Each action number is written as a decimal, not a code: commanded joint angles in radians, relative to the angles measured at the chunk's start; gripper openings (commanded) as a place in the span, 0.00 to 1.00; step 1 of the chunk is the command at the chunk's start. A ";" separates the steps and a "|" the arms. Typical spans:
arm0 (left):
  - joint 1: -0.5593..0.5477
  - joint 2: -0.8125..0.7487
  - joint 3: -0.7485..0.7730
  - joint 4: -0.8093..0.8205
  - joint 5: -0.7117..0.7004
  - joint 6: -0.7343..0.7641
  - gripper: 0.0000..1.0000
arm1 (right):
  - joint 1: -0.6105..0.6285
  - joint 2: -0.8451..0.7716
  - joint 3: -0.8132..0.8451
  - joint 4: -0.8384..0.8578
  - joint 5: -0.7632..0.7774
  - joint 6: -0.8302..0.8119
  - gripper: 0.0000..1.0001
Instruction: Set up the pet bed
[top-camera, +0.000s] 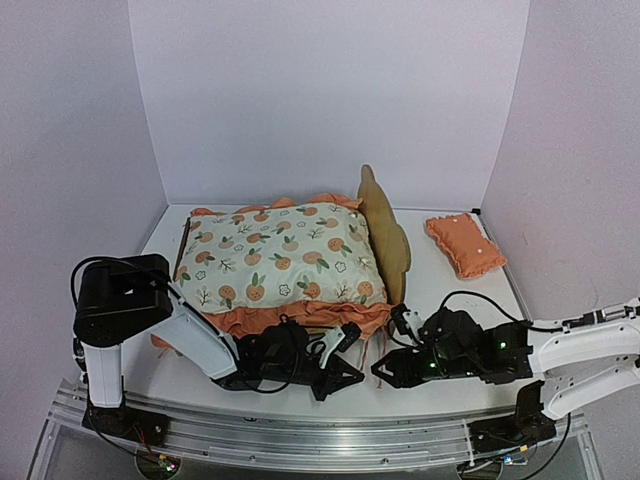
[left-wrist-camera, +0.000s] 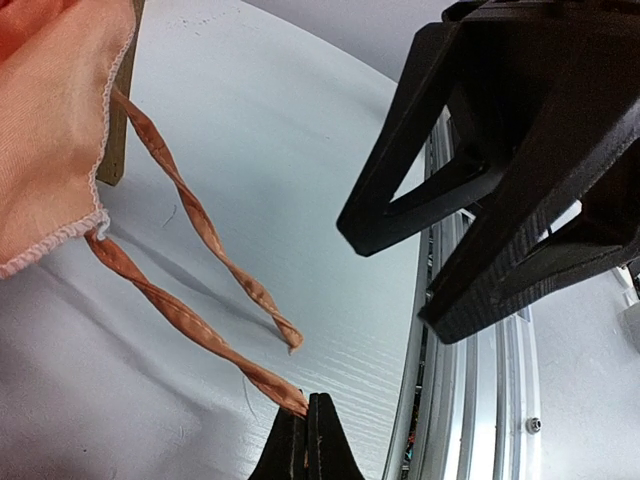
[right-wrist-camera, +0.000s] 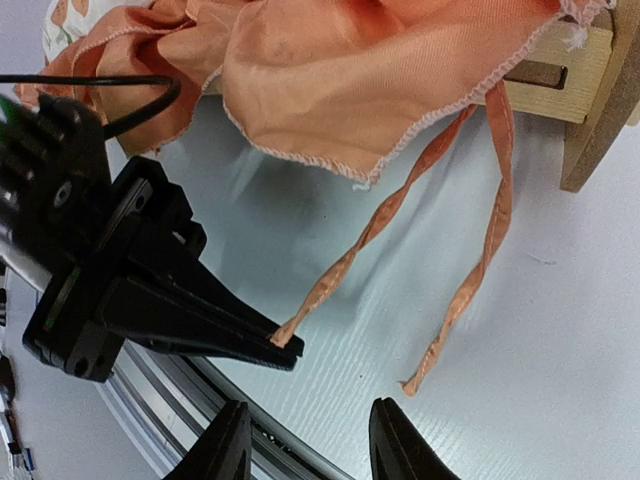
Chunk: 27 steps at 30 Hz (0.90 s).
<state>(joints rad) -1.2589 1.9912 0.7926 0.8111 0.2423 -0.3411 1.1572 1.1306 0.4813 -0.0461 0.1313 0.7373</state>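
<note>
As it lies crosswise, pet bed (top-camera: 392, 262), headboard (top-camera: 380, 215) rightward

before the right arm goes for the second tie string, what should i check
1. left jaws shut on the first tie: ok, by its very tip.
2. right jaws open: ok.
3. second tie between the right jaws: not ok, its end lies on the table just ahead.
4. mattress pad on the pet bed: ok.
5. pillow on the bed: not ok, beside it.
</note>
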 joint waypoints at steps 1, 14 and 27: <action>-0.017 0.013 0.042 0.065 0.002 0.011 0.00 | 0.004 0.062 0.044 0.099 0.037 0.081 0.42; -0.043 0.040 0.063 0.076 -0.014 0.021 0.00 | -0.032 0.186 0.013 0.273 -0.031 0.234 0.29; -0.046 0.036 0.058 0.079 -0.049 0.034 0.00 | -0.049 0.215 -0.012 0.295 -0.107 0.297 0.19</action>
<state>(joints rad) -1.2915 2.0235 0.8265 0.8417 0.1995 -0.3293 1.1103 1.3540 0.4816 0.2338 0.0663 1.0008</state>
